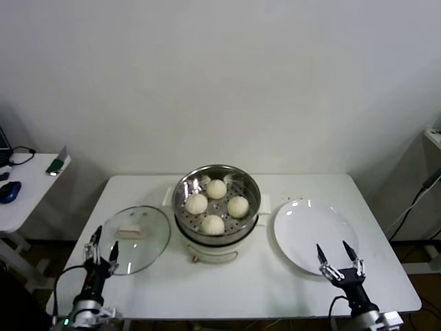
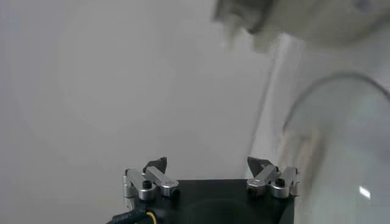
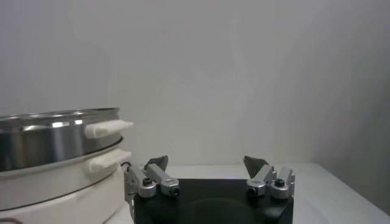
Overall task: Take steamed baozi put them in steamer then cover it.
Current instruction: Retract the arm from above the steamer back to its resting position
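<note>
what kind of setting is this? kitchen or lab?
Looks like a lab or office test bench, not a kitchen: a plain white table against a bare wall, and a side desk with a computer mouse and cables. The only cookware is a staged steamer, glass lid and plate.

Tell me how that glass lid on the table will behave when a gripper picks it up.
The cover looks like clear glass with a metal rim, so it is probably rigid, fairly heavy for its size, and breakable if dropped. It lies flat beside the steamer, so it seems unlikely to roll. Its smooth dome is likely slippery; the oblong handle at its centre seems the safer hold.
</note>
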Robot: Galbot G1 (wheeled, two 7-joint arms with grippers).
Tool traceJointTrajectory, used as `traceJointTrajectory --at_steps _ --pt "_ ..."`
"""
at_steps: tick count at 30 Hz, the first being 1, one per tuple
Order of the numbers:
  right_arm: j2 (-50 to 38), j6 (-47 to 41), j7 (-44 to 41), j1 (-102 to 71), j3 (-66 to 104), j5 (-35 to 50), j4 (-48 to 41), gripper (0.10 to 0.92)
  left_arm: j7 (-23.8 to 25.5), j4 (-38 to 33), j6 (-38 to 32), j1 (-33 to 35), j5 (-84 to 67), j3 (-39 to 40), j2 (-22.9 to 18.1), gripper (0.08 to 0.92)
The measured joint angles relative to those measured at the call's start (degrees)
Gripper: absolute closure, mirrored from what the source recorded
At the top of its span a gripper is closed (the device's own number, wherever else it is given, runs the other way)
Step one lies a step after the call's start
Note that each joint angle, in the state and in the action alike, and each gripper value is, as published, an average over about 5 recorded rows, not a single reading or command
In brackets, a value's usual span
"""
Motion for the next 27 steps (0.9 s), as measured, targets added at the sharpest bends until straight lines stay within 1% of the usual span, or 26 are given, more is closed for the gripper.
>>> traceJointTrajectory --at_steps 11,27 --pt "1.5 1.6 0.1 -1.6 0.3 -0.8 -0.9 0.203 -4.1 9.6 1.9 -5.1 13.0 1.9 -0.6 0.177" --pt "2.8 2.8 0.1 -3.3 1.5 -0.8 -0.9 0.203 -5.6 20.0 2.8 -14.3 19.9 4.2 0.9 0.177"
